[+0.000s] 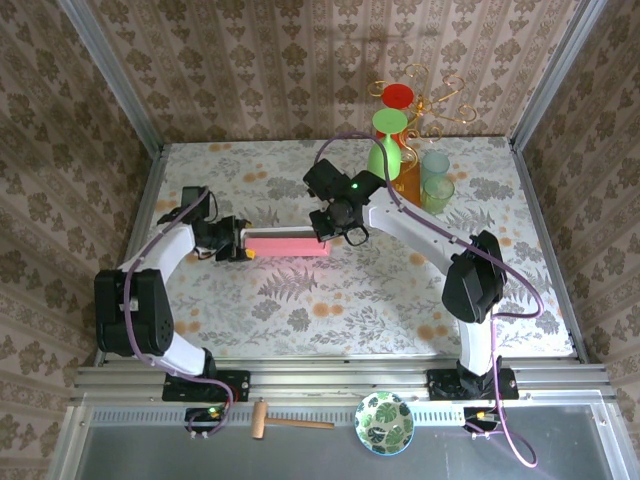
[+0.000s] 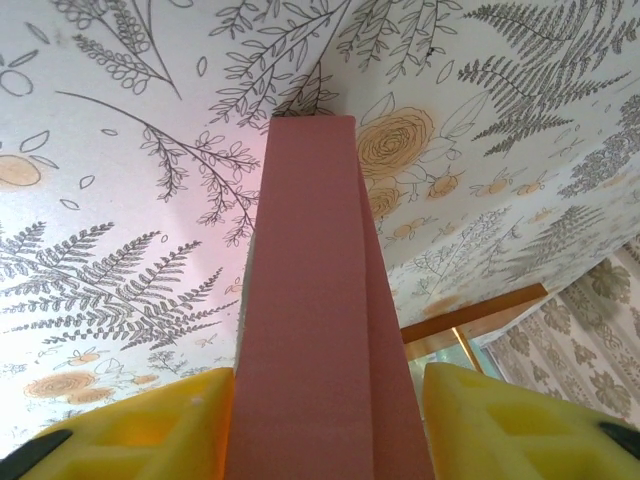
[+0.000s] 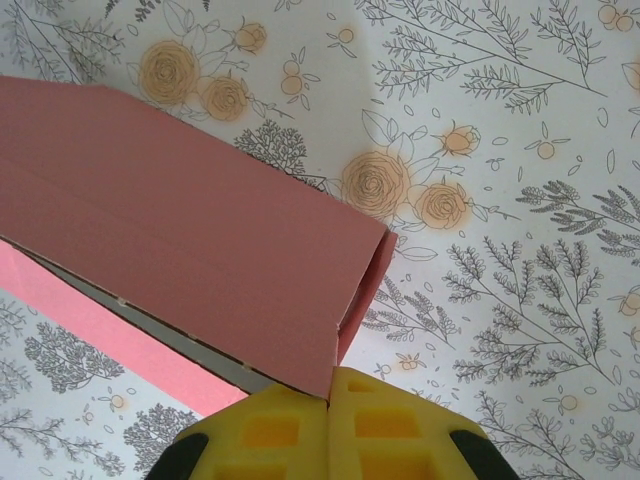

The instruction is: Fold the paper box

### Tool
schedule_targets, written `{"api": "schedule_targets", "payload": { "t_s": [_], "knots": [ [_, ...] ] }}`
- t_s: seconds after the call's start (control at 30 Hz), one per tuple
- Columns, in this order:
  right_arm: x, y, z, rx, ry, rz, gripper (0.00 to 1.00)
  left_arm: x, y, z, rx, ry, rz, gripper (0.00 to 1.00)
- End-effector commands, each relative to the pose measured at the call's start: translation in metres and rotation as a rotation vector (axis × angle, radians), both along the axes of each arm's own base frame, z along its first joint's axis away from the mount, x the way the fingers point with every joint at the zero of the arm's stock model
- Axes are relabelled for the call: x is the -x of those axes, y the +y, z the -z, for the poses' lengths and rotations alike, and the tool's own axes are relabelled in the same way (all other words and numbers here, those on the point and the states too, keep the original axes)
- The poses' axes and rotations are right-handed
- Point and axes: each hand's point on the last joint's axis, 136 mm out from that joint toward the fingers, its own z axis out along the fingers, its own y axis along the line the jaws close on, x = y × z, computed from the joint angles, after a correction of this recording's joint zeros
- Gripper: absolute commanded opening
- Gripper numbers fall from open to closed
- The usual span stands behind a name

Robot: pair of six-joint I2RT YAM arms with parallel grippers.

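Between the yellow pads [image 2: 150, 430] of the left claw [image 2: 330, 420] stood the pink thin-cardboard paper box [image 2: 310, 300]. Both pads pressed flat against its sides in a part-open grip, and it extended straight ahead of that claw over the fern-and-flower patterned tabletop [image 2: 120, 150]. At the box's far end the right claw [image 3: 330, 400] was closed pad to pad, its tips touching the nearest corner of the top flap, though whether it pinched that flap could not be told; the paper box stretched away ahead and to its left.
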Motion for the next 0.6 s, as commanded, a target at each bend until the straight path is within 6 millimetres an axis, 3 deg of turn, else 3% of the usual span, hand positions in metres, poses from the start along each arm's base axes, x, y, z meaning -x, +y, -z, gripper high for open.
{"api": "schedule_targets", "payload": {
  "t_s": [0.0,0.27,0.57],
  "knots": [
    [0.012,0.0,-0.003,-0.007,0.053,0.021,0.03,0.007,0.002,-0.002,0.0,0.042,-0.082,0.48],
    [0.017,-0.004,0.008,0.014,0.066,0.017,0.05,0.008,0.003,0.001,0.003,0.069,-0.125,0.42],
    [0.025,-0.006,-0.011,-0.041,0.053,0.05,0.21,0.015,0.008,0.002,-0.012,0.113,-0.175,0.39]
  ]
}}
